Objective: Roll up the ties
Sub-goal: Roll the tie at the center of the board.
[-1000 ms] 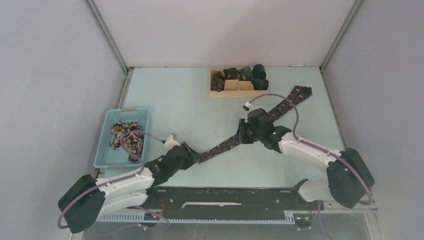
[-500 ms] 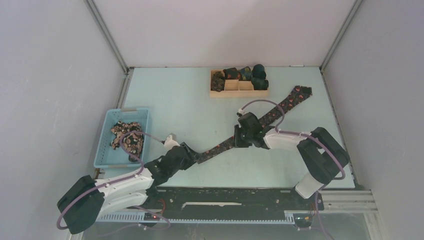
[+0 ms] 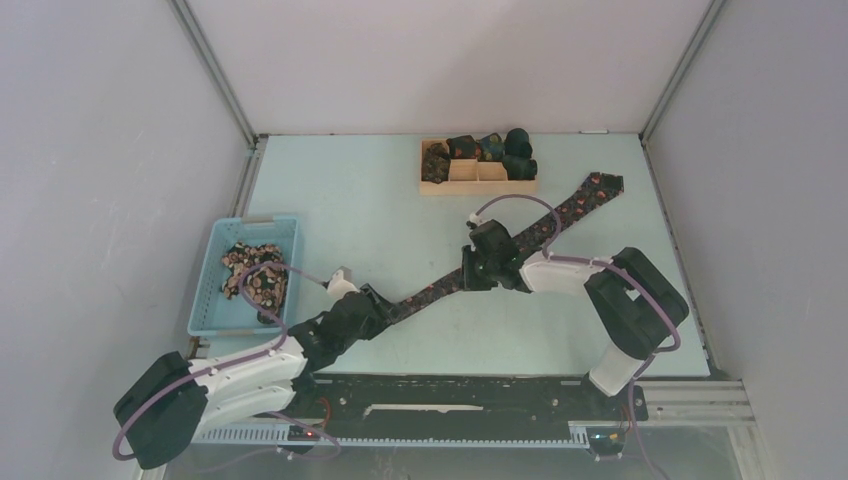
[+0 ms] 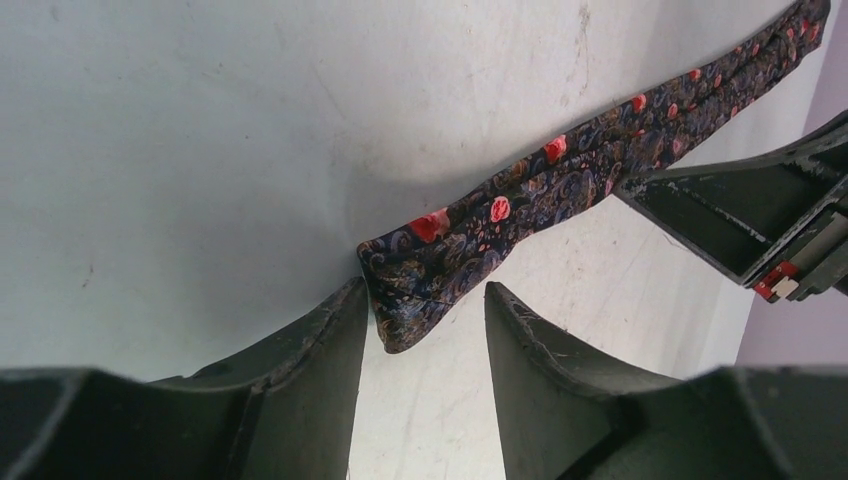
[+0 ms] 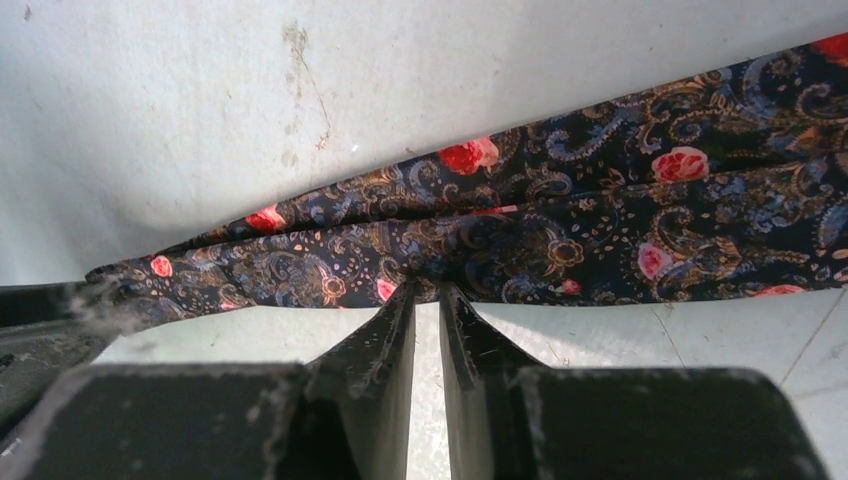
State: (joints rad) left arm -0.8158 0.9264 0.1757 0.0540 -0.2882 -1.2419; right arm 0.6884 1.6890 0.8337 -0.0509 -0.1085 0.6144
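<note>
Since a second ago: the right arm has folded in, its elbow pulled back from the far right. The right gripper (image 3: 470, 276) has come down onto the tie (image 3: 572, 207). The tie's narrow end now reaches the left gripper (image 3: 380, 308), which has barely shifted.

Tie: laid out flat in a diagonal across the table (image 3: 350, 200), wide end far right near the tray, narrow end near left.

Right gripper (image 5: 428, 286): fingers nearly together, nipping the near edge of the tie (image 5: 600, 230) about mid-length; fabric puckers at the tips.

Left gripper (image 4: 425, 300): fingers apart, not clamping. The tie's narrow tip (image 4: 420, 270) lies between them, against one finger, folded over on itself.

Around: light-blue basket (image 3: 203, 300) at left, beside the left arm, holding a heap of loose ties (image 3: 255, 272). Wooden divided tray (image 3: 432, 187) at the far edge with rolled ties (image 3: 505, 150) in its far and right compartments. Both stand well apart from the grippers.
</note>
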